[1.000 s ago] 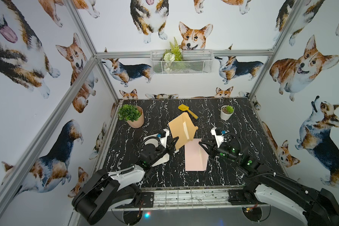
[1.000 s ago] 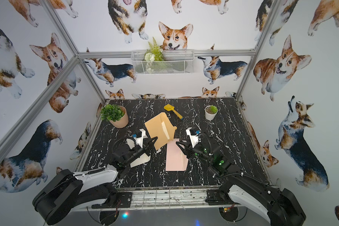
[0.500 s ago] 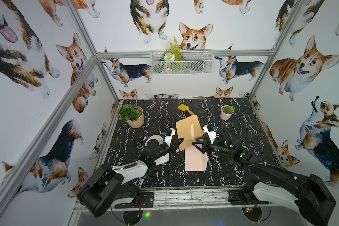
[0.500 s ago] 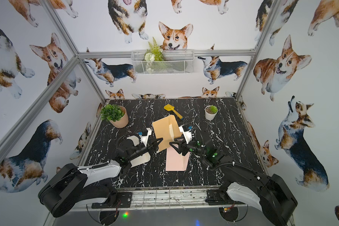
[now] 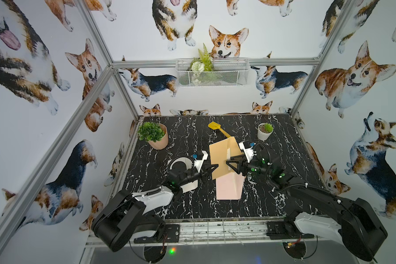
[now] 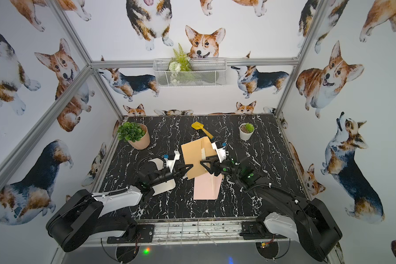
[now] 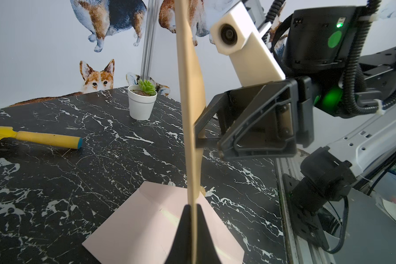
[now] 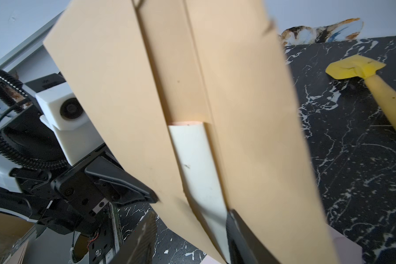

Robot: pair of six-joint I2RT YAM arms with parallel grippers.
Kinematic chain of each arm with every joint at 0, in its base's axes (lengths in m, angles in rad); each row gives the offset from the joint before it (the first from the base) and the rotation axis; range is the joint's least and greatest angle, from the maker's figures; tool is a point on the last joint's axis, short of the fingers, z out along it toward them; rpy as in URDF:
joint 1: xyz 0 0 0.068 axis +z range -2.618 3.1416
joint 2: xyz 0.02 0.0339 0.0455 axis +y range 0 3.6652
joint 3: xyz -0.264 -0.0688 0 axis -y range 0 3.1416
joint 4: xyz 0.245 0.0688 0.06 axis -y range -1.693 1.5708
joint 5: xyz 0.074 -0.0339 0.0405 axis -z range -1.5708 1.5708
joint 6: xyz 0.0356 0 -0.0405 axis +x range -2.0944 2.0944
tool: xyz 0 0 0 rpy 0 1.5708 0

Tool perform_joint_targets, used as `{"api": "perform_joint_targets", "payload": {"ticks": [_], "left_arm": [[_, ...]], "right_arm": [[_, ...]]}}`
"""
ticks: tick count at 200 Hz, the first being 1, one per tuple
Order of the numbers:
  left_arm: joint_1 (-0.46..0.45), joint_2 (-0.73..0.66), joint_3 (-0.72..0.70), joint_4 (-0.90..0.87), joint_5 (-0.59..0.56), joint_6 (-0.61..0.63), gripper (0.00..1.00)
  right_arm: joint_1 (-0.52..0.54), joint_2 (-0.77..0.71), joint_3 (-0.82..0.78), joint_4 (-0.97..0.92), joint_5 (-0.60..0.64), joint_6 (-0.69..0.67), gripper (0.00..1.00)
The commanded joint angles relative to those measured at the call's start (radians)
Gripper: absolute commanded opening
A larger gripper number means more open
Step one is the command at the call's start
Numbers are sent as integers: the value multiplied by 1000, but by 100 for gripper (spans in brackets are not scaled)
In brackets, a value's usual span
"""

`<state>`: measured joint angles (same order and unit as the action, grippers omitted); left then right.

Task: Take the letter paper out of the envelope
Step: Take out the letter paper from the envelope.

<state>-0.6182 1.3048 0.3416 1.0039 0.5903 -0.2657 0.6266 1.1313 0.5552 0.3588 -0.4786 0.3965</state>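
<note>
The tan envelope is held upright above the table, and my left gripper is shut on its left edge. In the left wrist view it stands edge-on between the shut fingers. A pink envelope lies flat on the table below it, its far end hidden behind the tan envelope's lower edge. My right gripper is open at the envelope's right side. One finger is in front of the envelope and one is in its fold, beside a white strip.
A yellow toy spade lies behind the envelope. A white pot with a succulent stands at the back right and a terracotta pot with a plant at the back left. A wire basket hangs on the back wall.
The left gripper has swung the envelope to the right, more upright. The right gripper has moved a little closer to the envelope and opened wider.
</note>
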Motion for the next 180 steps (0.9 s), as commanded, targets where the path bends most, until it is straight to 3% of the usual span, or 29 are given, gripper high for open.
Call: {"api": "perform_joint_targets", "payload": {"ticks": [1,79,123,154,180], "left_arm": [[0,1,7,53,29,-13,0],[0,5,4,67,30,-23,0],[0,14,2,83,37,-30,0],[0,27,2,107,43,-44,0],[0,37,2,123,47,-53,0]], "right_arm": [[-3,-4,-2,22,-12,13,53],[-5,-3,-18,45,6,11,51],[-24,22,-26,139,-70,45,50],[-96,74,-25,279,-202,177,43],[-105,117,-7,298,-240,204,43]]}}
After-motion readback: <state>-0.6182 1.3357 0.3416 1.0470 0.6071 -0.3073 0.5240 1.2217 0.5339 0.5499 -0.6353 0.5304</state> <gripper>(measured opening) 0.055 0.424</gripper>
